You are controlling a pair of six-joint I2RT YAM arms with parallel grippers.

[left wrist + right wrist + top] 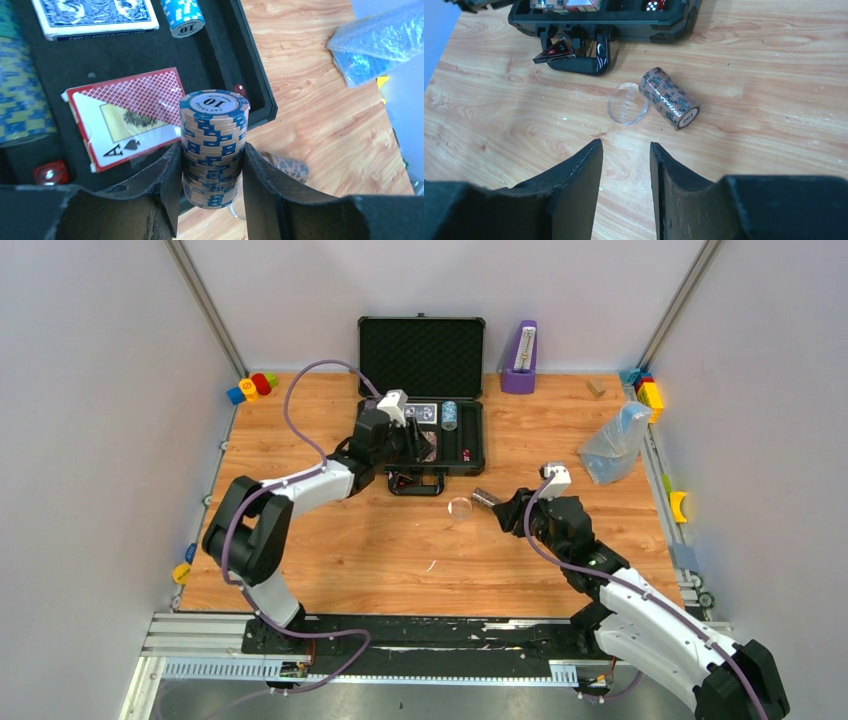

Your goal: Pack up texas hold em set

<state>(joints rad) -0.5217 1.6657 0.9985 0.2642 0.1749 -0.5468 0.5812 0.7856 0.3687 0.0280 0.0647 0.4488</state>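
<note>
The black briefcase [421,355] lies open at the back of the table, foam lid upright. Above its front part, my left gripper [211,150] is shut on an upright stack of blue-and-tan poker chips [214,135] marked 10. In the case [215,55] lie a red card deck [127,115], a blue card deck [95,17] and a light-blue chip stack [182,17]. My right gripper [625,145] is open over bare wood with nothing between its fingers. Just beyond it, a brown chip roll [669,98] marked 100 lies on its side next to a clear disc [627,103].
A purple metronome [520,358] stands right of the lid. A clear plastic bag [615,443] lies at the right. Coloured toy blocks [252,386] sit in the back left corner, and more [648,390] at the right edge. The case handle [579,55] juts toward the chip roll.
</note>
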